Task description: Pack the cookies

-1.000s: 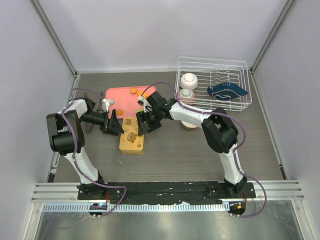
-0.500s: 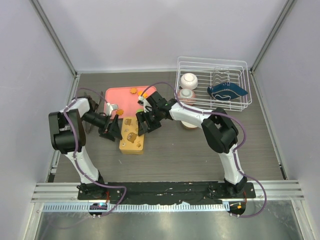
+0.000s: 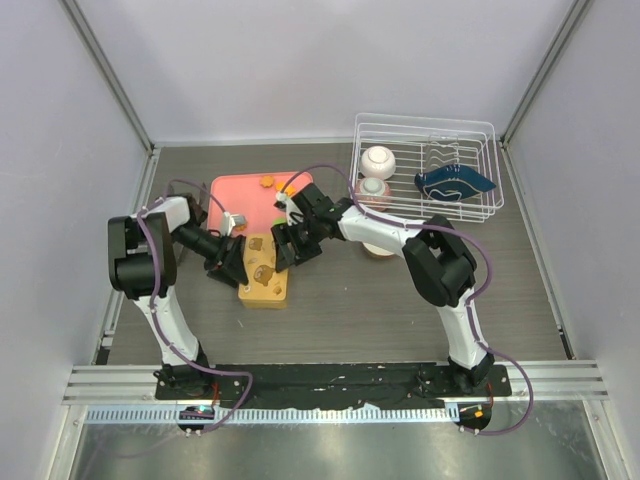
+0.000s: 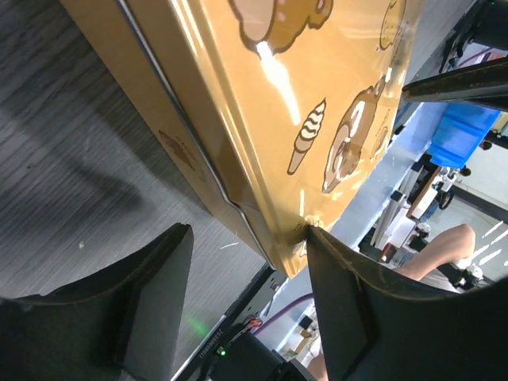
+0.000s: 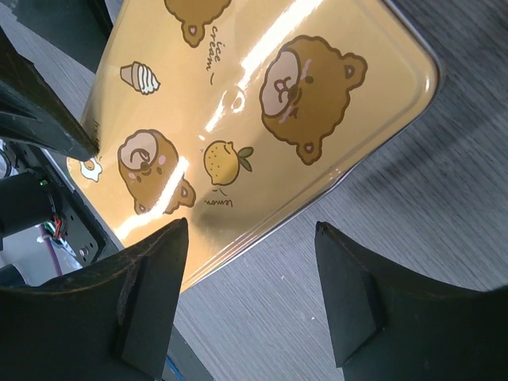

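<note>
A yellow tin point(image 3: 266, 283) with bear pictures lies shut on the table, in front of a pink tray point(image 3: 240, 195). Two orange cookies point(image 3: 266, 181) lie at the tray's far edge. My left gripper point(image 3: 235, 265) is at the tin's left side. In the left wrist view it point(image 4: 248, 238) is open around the tin's point(image 4: 262, 103) corner, one fingertip point(image 4: 317, 238) touching the corner and the other over the table. My right gripper point(image 3: 284, 250) hangs open over the tin's far right edge. In its wrist view it point(image 5: 250, 238) straddles the lid's point(image 5: 262, 103) long edge, gripping nothing.
A white wire dish rack point(image 3: 470, 208) stands at the back right with two white round pots point(image 3: 378, 160) and a dark blue dish point(image 3: 456, 183). A pale cup point(image 3: 380, 248) sits under the right arm. Grey walls close in both sides.
My left gripper has moved slightly down and toward the front, at the tin's left corner, and its jaws have narrowed. The right arm has stayed still.
</note>
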Robot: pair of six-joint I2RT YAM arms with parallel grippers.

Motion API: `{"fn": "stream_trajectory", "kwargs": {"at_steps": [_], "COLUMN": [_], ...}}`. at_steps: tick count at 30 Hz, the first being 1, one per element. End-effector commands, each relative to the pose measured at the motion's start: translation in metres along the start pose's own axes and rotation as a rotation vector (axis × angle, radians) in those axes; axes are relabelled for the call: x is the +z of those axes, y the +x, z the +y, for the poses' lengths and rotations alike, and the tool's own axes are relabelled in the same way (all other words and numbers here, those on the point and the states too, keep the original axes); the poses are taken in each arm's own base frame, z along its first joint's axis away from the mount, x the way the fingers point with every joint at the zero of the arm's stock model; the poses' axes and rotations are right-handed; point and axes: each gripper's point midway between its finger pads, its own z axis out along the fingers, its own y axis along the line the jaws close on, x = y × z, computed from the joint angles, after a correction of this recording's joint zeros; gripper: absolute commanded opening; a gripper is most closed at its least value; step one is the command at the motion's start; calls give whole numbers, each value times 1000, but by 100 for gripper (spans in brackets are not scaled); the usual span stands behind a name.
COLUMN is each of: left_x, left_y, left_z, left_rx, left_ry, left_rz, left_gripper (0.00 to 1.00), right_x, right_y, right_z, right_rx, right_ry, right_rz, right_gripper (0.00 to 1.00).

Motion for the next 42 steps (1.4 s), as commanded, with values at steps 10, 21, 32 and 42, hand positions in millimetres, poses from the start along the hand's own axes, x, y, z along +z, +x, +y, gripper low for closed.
{"fn": "stream_trajectory", "kwargs": {"at_steps": [10, 21, 32, 42], "left_x": [10, 21, 25, 7], "left_y": [-7, -22, -23, -30], "left_z": [0, -8, -2, -22], "left_rx": [75, 76, 31, 85], "left_ry": [68, 183, 149, 163], "left_rz": [-18, -67, -83, -125], "left_gripper": [51, 41, 38, 65], "right_x": [10, 16, 13, -7], "right_y": [-15, -17, -16, -21], "right_z": [12, 9, 12, 17], "right_rx": [-22, -22, -33, -70], "right_ry": [-38, -32, -27, -8], "right_rz": [-27, -27, -30, -69], "right_gripper": [70, 70, 70, 70]}}
